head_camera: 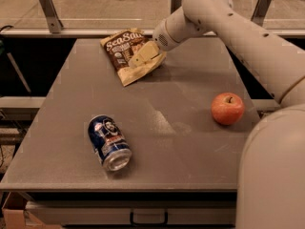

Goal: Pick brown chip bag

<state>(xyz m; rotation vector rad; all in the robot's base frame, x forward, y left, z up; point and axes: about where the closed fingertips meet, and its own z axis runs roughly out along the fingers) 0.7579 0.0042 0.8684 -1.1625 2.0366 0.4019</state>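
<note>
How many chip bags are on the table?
1. The brown chip bag lies near the far edge of the table, the claw right over it. No others show.

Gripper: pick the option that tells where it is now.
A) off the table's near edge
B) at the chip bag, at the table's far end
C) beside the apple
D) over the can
B: the gripper overlaps the chip bag at the far end of the table, well away from the can and the apple.
</note>
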